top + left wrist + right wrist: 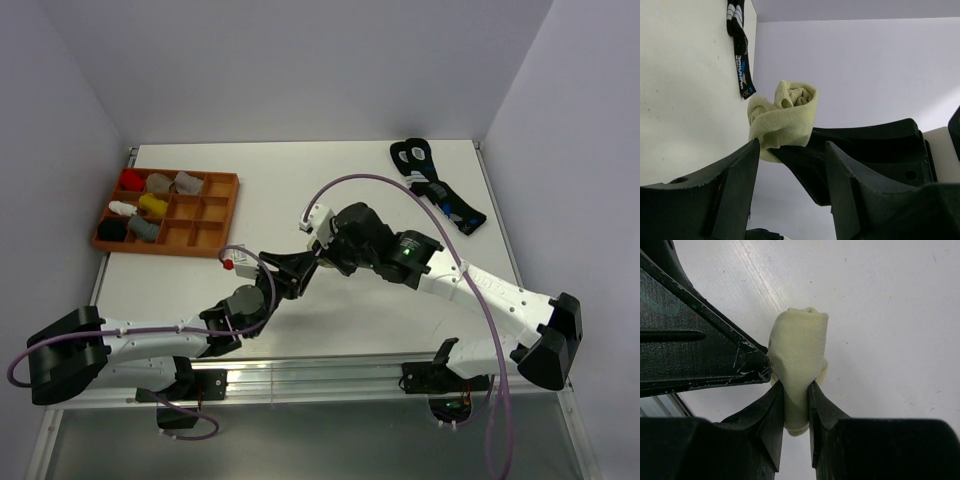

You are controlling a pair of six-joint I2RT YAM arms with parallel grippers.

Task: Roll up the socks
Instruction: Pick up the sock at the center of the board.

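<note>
A pale cream-yellow sock (800, 345), rolled into a tight bundle, is held above the white table. My right gripper (796, 385) is shut on its lower end, one finger on each side. In the left wrist view the same sock (787, 117) shows its spiral end just past my left gripper (792, 145), which is open with an empty gap between its fingers. One left finger (705, 355) touches the bundle's side. From the top both grippers meet at mid-table, the left gripper (298, 277) beside the right gripper (318, 256); the sock is hidden there.
A wooden compartment tray (226, 213) at the back left holds several small sock bundles in red, yellow, grey, black. Black socks with blue-and-white marks (440, 195) lie at the back right, seen also as black socks (740, 50) from the left wrist. Purple cables arc over both arms.
</note>
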